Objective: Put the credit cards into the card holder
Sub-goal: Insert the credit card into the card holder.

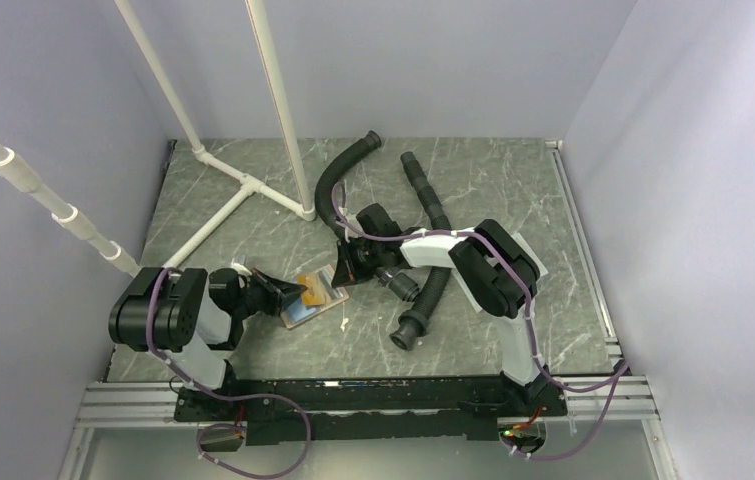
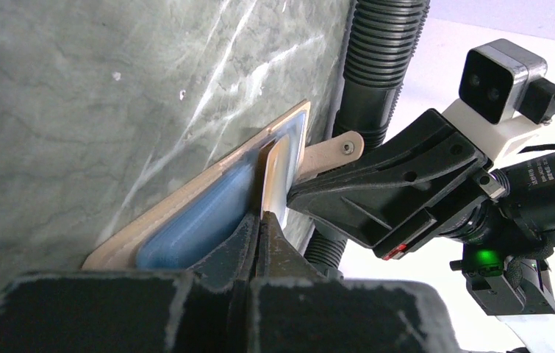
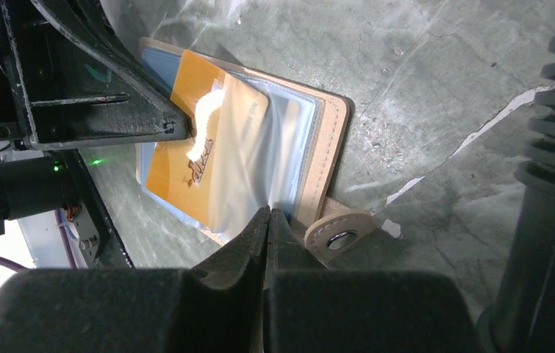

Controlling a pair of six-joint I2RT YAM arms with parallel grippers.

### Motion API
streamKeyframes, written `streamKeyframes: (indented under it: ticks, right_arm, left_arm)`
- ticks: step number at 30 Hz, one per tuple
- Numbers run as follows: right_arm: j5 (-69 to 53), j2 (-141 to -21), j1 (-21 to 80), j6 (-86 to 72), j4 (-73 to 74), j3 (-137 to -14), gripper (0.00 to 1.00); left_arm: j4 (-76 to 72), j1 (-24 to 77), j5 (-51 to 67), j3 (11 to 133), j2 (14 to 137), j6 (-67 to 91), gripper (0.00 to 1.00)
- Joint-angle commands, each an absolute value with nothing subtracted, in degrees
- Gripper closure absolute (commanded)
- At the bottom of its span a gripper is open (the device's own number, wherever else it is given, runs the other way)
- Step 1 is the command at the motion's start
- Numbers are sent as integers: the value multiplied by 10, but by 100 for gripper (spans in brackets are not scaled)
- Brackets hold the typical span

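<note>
The card holder [image 1: 311, 298] lies open on the table [image 1: 513, 180] between both hands, its long axis roughly along the line joining them. The left hand [image 2: 259, 220], fingers together, meets the orange card [image 3: 208, 147] lying on it. The right hand [image 3: 269, 217], fingers together, sits at the opposite edge beside the snap tab [image 3: 340, 237].

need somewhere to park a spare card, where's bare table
Bare: the back right corner beyond the black hoses, and the near strip between the arm bases. Crowded: mid-table, where left gripper, right gripper, card holder and orange card meet, and back left around the white pipe frame.
</note>
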State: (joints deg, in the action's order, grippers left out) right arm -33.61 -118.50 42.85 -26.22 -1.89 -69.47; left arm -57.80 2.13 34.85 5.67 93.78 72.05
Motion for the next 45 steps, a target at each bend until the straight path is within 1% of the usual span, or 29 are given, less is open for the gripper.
streamKeyframes:
  ticks: [1, 8, 11, 15, 24, 29, 33, 38, 41, 45]
  right_arm:
    - [-309, -1224, 445, -254, 33, -676, 100]
    - [-310, -1228, 446, -256, 30, -673, 100]
    - [-312, -1229, 447, -257, 29, -675, 100]
    - [-312, -1229, 450, -259, 28, -677, 100]
    - [-311, -1230, 456, -258, 31, -679, 100]
    - [-310, -1228, 457, -257, 31, -679, 100]
    - [-313, -1228, 456, -257, 28, -677, 100]
    - [-312, -1227, 457, -257, 28, -676, 100]
    - [-311, -1226, 457, -251, 33, -677, 100]
    - [-312, -1228, 457, -248, 36, -679, 100]
  left_arm:
    - [-558, 24, 290, 44, 903, 709, 100]
    - [-443, 24, 254, 47, 796, 677, 100]
    - [-435, 24, 261, 50, 782, 682, 100]
    - [-472, 25, 278, 47, 803, 692, 100]
    - [-599, 25, 316, 25, 901, 717, 100]
    - [-617, 25, 327, 24, 927, 721, 100]
    - [-603, 26, 346, 42, 940, 707, 100]
    - [-656, 26, 345, 38, 955, 658, 100]
    - [-609, 26, 345, 44, 927, 613, 100]
    - [-450, 26, 340, 79, 847, 540, 100]
